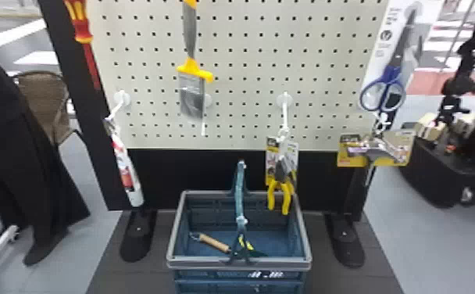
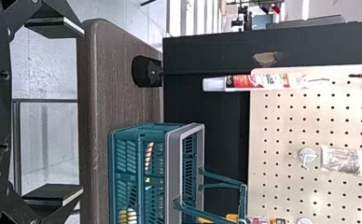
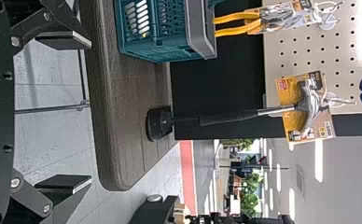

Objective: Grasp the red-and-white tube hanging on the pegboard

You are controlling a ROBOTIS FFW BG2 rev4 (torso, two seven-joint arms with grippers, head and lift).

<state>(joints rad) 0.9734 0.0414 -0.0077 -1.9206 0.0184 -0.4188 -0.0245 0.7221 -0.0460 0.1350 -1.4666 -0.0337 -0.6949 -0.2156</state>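
Observation:
The red-and-white tube (image 1: 125,169) hangs slanted from a white hook (image 1: 121,98) at the pegboard's (image 1: 248,58) left edge, its white cap pointing down near the black stand. The left wrist view also has the tube (image 2: 258,82), far off along the board's edge. My left gripper (image 2: 53,109) is open, its two black fingers (image 2: 53,25) spread wide with nothing between them, well short of the tube. My right gripper (image 3: 62,112) is open too and holds nothing; it faces the table edge and the basket (image 3: 170,28).
A teal basket (image 1: 239,262) with an upright handle sits on the dark table below the board and holds a wooden-handled tool (image 1: 214,242). Yellow-handled pliers (image 1: 281,183), a hammer (image 1: 373,150), blue scissors (image 1: 385,92), a scraper (image 1: 191,78) and a red screwdriver (image 1: 82,35) hang on the board.

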